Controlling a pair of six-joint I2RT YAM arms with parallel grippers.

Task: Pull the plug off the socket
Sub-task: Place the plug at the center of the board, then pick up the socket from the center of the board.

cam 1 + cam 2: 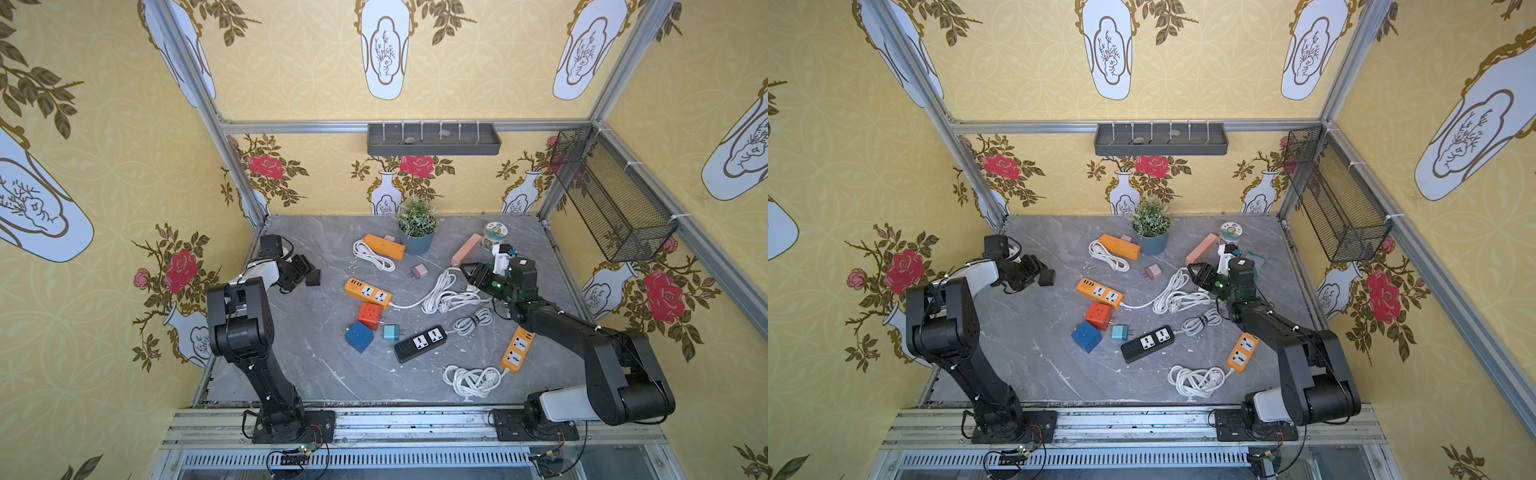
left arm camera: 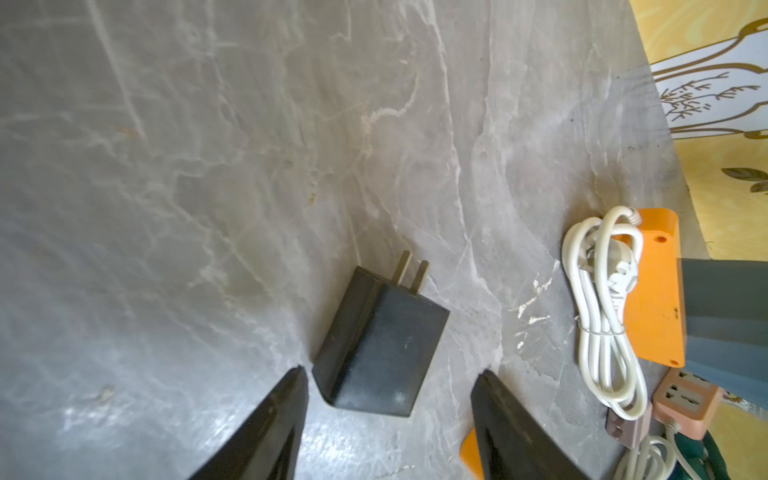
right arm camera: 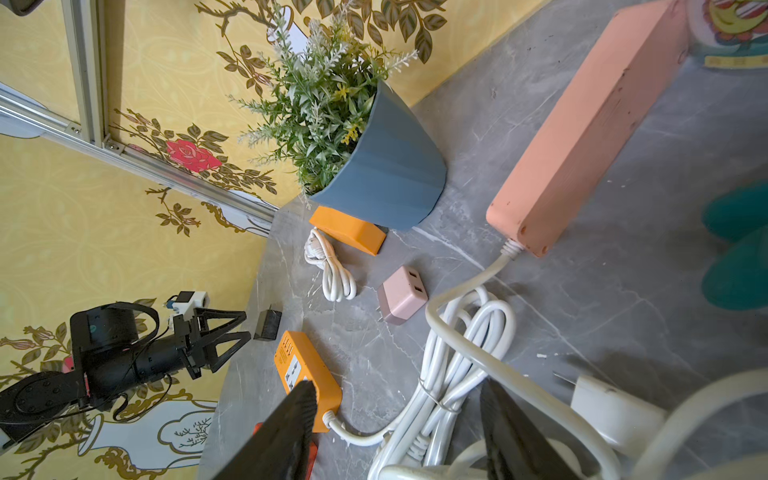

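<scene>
left gripper (image 2: 390, 370) released | boxy matte-black plug (image 2: 380, 345) flat on veined marble table (image 2: 208, 166) | right gripper (image 3: 397, 382) spread, empty

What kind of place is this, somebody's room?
Likely a robot test booth, not a home: a left arm and right arm bolted to a rail, wallpaper panels on a frame, power strips strewn on a table.

My left arm (image 1: 245, 332) and right arm (image 1: 602, 357) are matte black, each with one white shell (image 1: 565, 403). Thin black cables (image 1: 246, 422) loop at the rail (image 1: 415, 419). My left claw (image 3: 248, 327) and right claw (image 3: 395, 399) have black triangular fingers (image 3: 282, 436). A green light (image 1: 494, 285) glows behind the right one.
</scene>
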